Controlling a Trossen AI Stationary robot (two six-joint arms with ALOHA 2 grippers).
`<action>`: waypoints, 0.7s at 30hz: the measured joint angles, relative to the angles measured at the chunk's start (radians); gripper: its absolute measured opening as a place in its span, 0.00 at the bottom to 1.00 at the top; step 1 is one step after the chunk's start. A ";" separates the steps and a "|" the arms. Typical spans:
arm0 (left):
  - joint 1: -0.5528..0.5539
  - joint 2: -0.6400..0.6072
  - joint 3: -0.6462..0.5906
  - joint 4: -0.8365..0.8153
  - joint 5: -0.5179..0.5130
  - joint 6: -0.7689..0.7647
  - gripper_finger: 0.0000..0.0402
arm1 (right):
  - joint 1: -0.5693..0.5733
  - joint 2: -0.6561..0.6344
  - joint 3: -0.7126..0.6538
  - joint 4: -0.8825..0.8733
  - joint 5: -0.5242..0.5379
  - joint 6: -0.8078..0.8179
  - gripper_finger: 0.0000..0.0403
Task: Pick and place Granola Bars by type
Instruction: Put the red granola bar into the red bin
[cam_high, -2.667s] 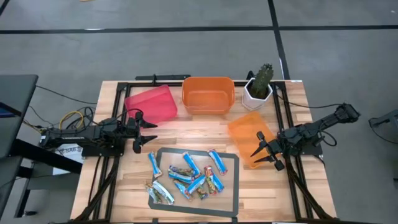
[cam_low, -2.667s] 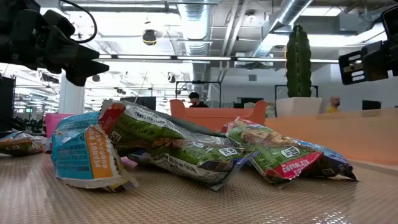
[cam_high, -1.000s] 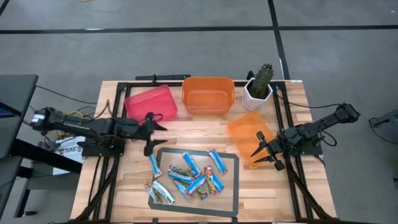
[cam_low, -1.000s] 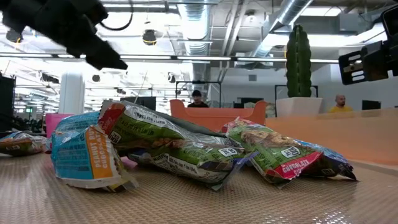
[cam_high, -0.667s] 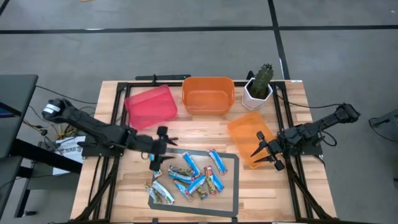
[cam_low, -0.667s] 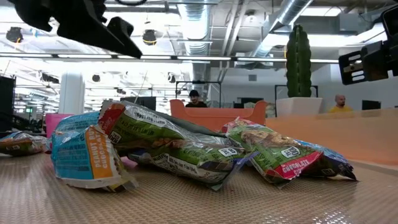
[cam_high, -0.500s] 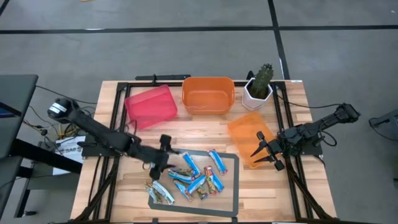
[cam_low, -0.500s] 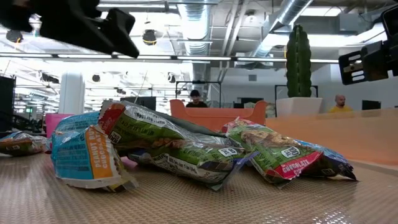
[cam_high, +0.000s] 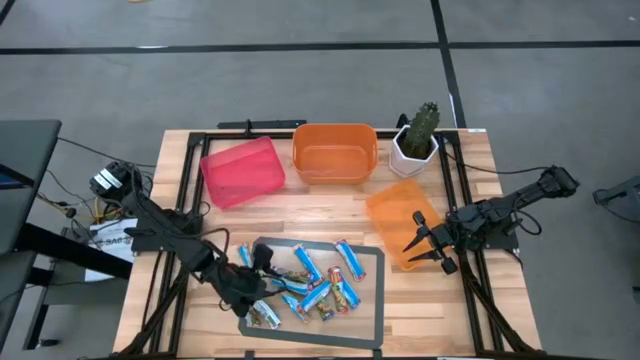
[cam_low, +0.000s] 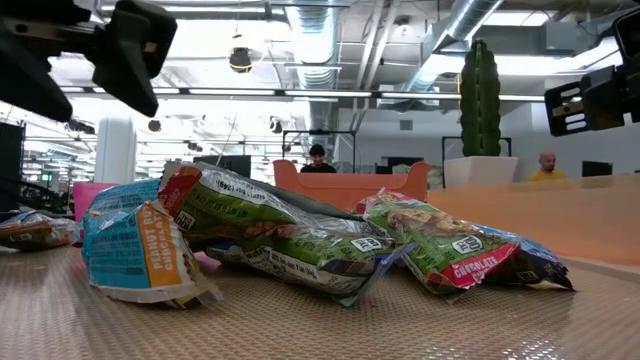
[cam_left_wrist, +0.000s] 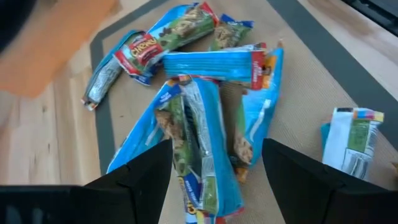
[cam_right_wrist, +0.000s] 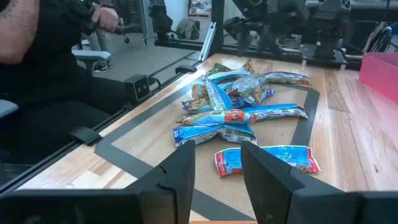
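Note:
Several wrapped granola bars, mostly blue with some green and red, lie piled on a grey mat near the table's near edge. In the low view they lie at table height. My left gripper hovers open over the left part of the pile. In the left wrist view its fingers stand on either side of a blue bar without touching it. My right gripper waits open over a flat orange bin at the right, and it also shows in its own wrist view.
A red bin and an orange bin stand along the far side, with a potted cactus to their right. Bare wood lies between bins and mat. A person's arm shows beyond the table.
My left arm has swung from the table's left side toward the near edge and the right, coming down over the left part of the bar pile with its fingers pointing at the bars. The bars have stayed where they were.

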 joint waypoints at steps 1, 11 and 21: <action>0.004 0.000 0.000 0.001 -0.003 -0.006 0.60 | 0.000 0.000 0.000 0.000 0.000 0.000 0.30; 0.068 0.035 0.001 -0.024 -0.002 -0.100 0.60 | 0.000 0.000 0.000 0.000 0.000 0.000 0.30; 0.121 0.210 0.117 -0.071 0.121 -0.154 0.60 | 0.000 -0.001 0.000 0.000 0.000 0.000 0.30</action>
